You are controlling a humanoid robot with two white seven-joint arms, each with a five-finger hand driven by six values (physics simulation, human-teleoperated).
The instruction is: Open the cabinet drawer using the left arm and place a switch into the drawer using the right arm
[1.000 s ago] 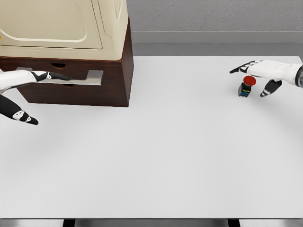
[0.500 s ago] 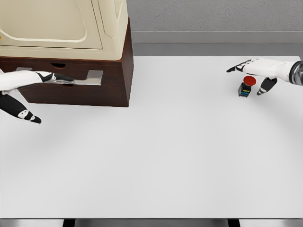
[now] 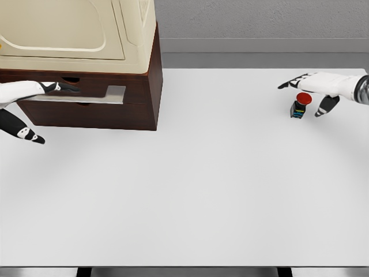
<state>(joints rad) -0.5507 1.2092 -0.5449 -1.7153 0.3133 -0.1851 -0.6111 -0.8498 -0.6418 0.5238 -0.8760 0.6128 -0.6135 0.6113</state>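
1. Switch [image 3: 300,106]: seen from the head camera, it is a small dark body with a red round cap, standing upright on the white table [image 3: 219,190] near the far right edge.
2. Right hand [image 3: 316,92] comes in from the right edge and hovers around the switch. Its fingers are spread and relaxed, holding nothing: the long fingers reach leftward just behind the red cap, and the thumb hangs just to the right of the switch. Whether any fingertip touches the cap cannot be told.
3. Cabinet [image 3: 98,98], dark brown wood, stands at the far left of the table with a cream-coloured appliance [image 3: 81,32] on top.
4. Drawer [image 3: 86,95] in the cabinet front is shut, with a pale handle across its front.
5. Left hand [image 3: 26,107] enters from the left edge. Its upper fingers lie along the drawer's front at the handle, the dark fingertips reaching toward the handle notch, while the thumb points down and right over the table below. The fingers are extended, not closed around anything.
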